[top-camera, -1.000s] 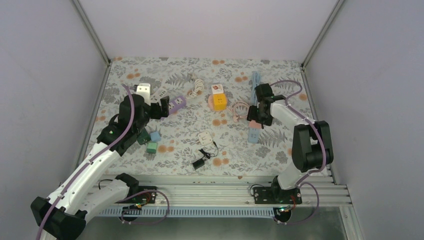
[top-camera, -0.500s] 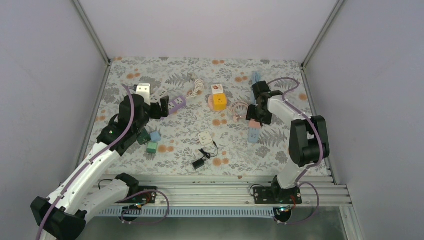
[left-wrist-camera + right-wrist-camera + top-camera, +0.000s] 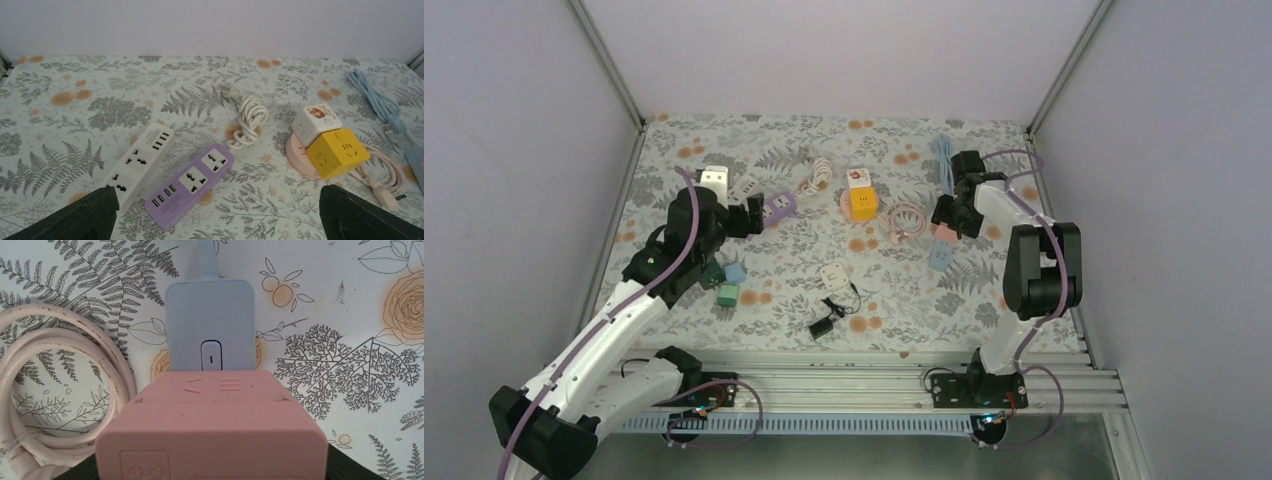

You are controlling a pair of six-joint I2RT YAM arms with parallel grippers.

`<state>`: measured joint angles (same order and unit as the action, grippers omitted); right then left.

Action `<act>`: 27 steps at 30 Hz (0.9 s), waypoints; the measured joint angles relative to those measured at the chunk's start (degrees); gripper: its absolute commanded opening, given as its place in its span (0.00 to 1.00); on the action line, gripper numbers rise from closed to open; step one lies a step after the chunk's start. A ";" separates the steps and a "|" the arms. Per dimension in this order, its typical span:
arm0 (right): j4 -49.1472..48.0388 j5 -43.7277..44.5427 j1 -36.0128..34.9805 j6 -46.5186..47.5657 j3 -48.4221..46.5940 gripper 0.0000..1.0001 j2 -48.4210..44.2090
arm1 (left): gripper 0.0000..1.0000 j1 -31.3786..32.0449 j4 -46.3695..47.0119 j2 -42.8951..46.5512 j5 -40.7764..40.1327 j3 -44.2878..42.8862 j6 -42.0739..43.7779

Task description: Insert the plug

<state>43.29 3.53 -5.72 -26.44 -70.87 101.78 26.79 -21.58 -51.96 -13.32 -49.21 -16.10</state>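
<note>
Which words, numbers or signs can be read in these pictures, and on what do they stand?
"|": a single stroke on the switch of the light blue power strip.
Raised dashes and an emblem on the pink plug: no readable text.
Reddish picture on the white cube socket: too blurred to read.
No other text shows.

Recorded worktop (image 3: 674, 135) covered in fern-and-flower print. Found white power strip (image 3: 140, 162) and purple power strip (image 3: 192, 185) side by side near left edge, and white coiled cord (image 3: 247, 117) toward far edge. Noted blue cable (image 3: 375, 97) at far right corner, blue power strip (image 3: 210, 325) near right edge, black adapter (image 3: 822, 327) toward near edge.
</note>
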 measured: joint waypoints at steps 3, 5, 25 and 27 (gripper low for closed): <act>0.31 0.20 0.20 0.00 -0.87 0.60 0.66 | 1.00 0.00 -0.02 -0.68 0.00 0.00 0.00; 0.39 0.17 0.20 0.02 -0.96 0.69 0.61 | 1.00 0.00 -0.02 -1.07 -0.04 0.00 0.00; -13.16 -10.62 -1.07 5.31 3.52 0.97 -25.66 | 1.00 -3.02 -5.11 -5.01 -5.05 0.83 -11.04; -15.17 -12.76 -3.34 5.09 6.56 0.96 -27.52 | 1.00 -5.88 -6.51 -5.03 -5.73 2.86 -13.86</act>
<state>28.12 -9.23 -9.06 -21.34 -64.31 74.26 20.91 -28.10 -56.99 -19.05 -46.35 -29.95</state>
